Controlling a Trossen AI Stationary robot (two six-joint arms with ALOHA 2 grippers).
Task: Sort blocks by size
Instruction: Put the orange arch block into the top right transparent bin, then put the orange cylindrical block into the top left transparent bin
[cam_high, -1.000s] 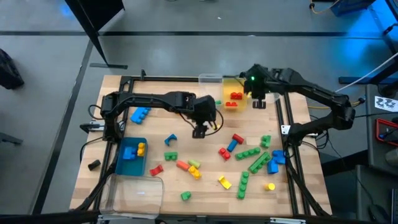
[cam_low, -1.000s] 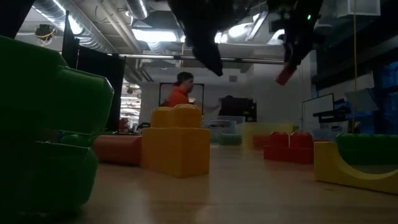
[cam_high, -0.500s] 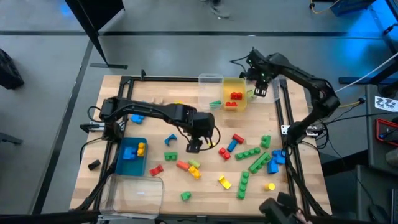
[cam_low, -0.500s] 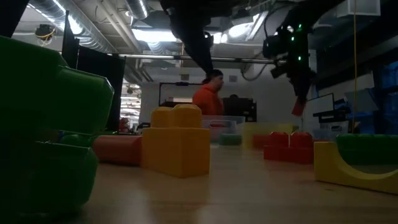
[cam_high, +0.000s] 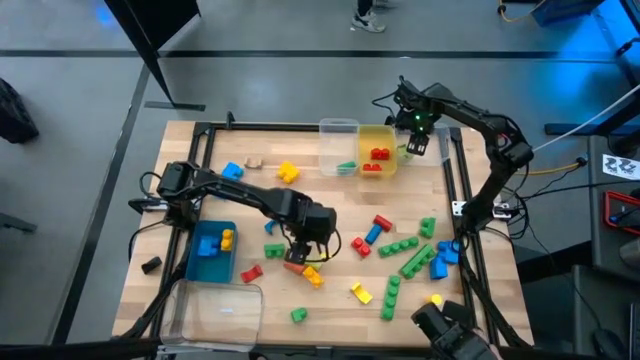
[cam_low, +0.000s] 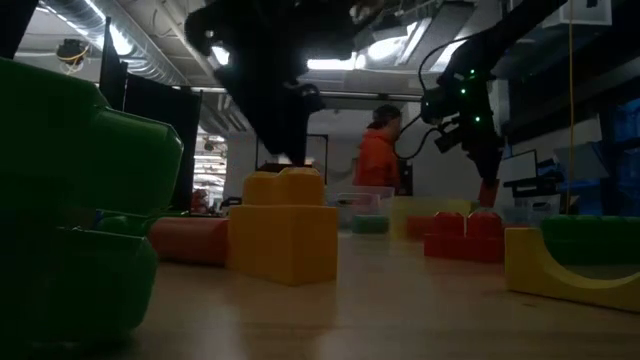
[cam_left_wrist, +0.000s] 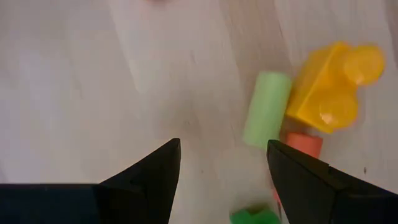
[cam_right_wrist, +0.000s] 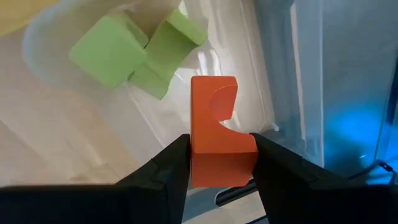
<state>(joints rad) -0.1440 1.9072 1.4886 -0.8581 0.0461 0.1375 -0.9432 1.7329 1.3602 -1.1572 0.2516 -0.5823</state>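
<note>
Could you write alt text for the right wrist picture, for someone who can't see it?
An orange block with a curved notch sits between the right end effector's two dark fingers, above a clear bin. Two light green blocks lie close together in that bin.

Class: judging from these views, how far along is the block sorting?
Done: red blocks lie in the yellow bin and blue and yellow ones in the blue tray. In hand: the right gripper holds an orange block beside that bin. Left: the open left gripper hovers above many loose blocks.
</note>
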